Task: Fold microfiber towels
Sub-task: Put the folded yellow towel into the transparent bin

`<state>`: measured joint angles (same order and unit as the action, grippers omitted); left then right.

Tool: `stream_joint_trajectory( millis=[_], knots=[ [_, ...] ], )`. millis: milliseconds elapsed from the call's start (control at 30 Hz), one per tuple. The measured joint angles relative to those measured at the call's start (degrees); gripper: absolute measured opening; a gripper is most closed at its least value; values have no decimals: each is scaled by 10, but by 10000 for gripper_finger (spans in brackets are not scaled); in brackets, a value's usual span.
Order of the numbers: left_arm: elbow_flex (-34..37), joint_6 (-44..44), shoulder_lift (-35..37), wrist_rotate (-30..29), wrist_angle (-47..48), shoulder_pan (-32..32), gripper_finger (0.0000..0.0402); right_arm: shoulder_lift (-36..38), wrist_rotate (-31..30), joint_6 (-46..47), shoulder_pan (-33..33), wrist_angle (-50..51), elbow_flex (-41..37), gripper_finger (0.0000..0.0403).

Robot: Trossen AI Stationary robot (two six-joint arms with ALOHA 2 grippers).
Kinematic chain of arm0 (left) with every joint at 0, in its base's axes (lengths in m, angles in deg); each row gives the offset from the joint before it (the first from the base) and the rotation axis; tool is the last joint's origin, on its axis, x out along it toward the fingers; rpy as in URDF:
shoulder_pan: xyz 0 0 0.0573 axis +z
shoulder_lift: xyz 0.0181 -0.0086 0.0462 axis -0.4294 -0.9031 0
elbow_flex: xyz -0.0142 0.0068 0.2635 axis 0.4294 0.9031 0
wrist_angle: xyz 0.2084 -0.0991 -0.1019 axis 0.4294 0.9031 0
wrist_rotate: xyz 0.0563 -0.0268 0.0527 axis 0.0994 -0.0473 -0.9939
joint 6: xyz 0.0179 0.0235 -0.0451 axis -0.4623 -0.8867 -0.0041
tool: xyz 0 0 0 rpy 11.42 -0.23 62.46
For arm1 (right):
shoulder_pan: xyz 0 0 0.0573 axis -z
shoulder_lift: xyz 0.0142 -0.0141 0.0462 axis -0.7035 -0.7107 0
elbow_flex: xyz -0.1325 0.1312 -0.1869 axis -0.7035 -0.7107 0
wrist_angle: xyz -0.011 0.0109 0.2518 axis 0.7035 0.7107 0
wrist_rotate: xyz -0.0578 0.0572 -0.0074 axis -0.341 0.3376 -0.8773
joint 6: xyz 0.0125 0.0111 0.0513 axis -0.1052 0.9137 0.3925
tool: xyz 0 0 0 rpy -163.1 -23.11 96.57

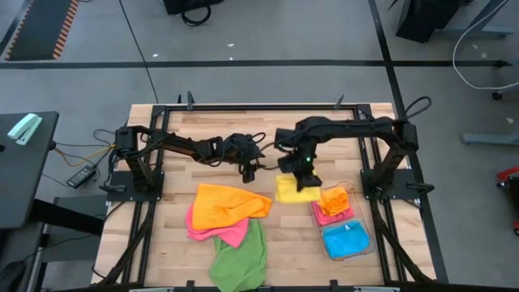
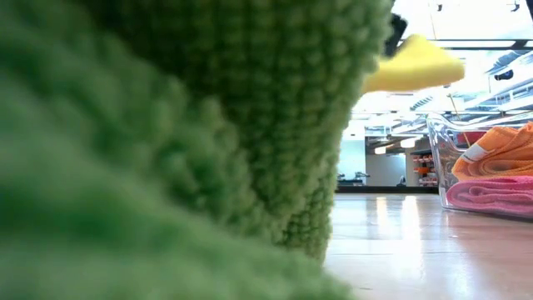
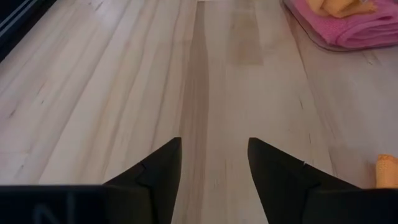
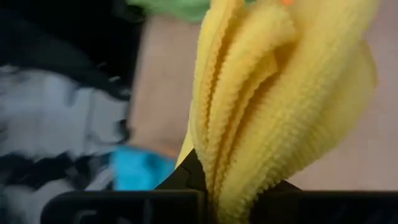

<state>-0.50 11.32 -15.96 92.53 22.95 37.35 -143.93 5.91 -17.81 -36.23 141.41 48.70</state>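
A wooden table sits on a grey floor. My right claw pinches a folded yellow towel and holds it up near the middle of the table. At 4 o'clock from it is a clear bin with orange, pink and blue towels inside. At 8 o'clock lies a pile: orange towel, pink towel, green towel. My left claw is spread, empty, over bare wood at 10 o'clock.

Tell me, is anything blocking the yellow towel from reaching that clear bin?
Nothing visible does. The right gripper holds the folded yellow towel beside the bin, with only bare table between them.
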Motion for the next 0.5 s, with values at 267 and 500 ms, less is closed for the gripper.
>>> stream_joint_trajectory(
  millis=[267,500],
  knots=[
    [0,2,0,0,4,0,194,18,94,26,-98,33,-2,31],
    [1,10,0,0,16,-3,189,22,104,124,-191,14,-27,30]
  ],
)
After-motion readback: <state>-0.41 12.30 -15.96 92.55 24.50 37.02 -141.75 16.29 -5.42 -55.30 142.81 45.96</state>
